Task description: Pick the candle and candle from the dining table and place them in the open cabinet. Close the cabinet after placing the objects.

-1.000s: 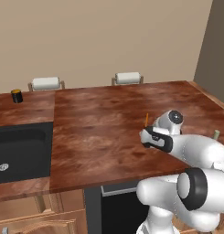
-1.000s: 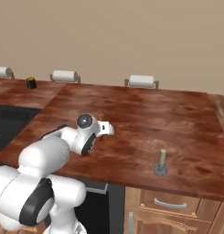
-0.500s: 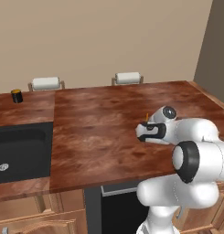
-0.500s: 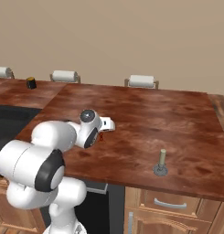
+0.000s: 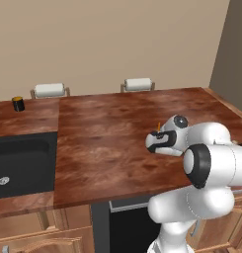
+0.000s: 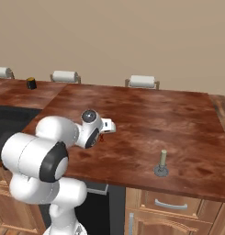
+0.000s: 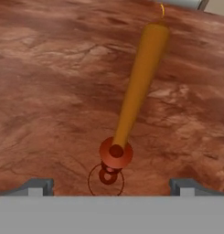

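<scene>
A broad table (image 5: 107, 138) with a glossy reddish-brown wood-grain top runs across the room in front of a plain beige wall, and a darker grey-brown wall stands at the far right in the left base view. Along the table's far edge stand white paper towel rolls on their holders, and a small black jar with a yellow top (image 5: 18, 103) sits near that edge on the left part of the wood. A dark sink (image 5: 21, 165) is let into the surface at the left, and light-wood cupboards with drawers (image 6: 171, 206) stand below the near edge. Toward the right of the table, in the right base view, the short beige candle stub (image 6: 162, 162) stands upright on its grey round base, well apart from the arm. The thin orange taper candle (image 7: 140, 82) stands upright on its dark red holder (image 7: 115, 153) on the table, just in front of the hand (image 7: 111, 186); in the left base view only its tip (image 5: 158, 127) rises above the wrist. The hand is low over the wood and spread wide, its two dark fingertips (image 7: 38, 186) far apart on either side of the holder's foot. The fingers do not touch the taper or its holder, and the hand holds nothing.
</scene>
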Robot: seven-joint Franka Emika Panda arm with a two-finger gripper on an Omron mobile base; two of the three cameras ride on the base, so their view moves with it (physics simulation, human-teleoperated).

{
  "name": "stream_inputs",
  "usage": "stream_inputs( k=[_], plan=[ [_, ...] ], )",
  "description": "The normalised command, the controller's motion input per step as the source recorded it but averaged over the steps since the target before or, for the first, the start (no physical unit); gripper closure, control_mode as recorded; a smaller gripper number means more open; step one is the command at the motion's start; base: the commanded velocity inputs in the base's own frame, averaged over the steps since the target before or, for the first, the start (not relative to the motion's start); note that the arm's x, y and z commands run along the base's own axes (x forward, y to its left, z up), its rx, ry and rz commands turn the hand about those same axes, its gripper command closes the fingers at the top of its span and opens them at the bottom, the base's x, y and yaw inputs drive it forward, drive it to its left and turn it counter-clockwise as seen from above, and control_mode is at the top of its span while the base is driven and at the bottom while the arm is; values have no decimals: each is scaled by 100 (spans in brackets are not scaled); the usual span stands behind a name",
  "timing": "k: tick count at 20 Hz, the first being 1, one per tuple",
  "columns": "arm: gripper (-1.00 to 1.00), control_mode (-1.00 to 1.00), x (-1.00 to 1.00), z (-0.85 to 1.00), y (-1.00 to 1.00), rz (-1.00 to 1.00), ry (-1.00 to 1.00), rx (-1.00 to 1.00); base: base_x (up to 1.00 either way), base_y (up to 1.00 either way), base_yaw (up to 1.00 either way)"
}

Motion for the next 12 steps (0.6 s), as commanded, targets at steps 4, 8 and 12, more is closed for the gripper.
stream_inputs(
  k=[4,8,12],
  plan=[
    [-100,-100,15,-11,4,0,3,0,0,0,0],
    [-100,-100,3,-8,0,0,0,0,0,0,0],
    [-100,-100,6,-1,0,0,0,0,0,0,0]
  ],
)
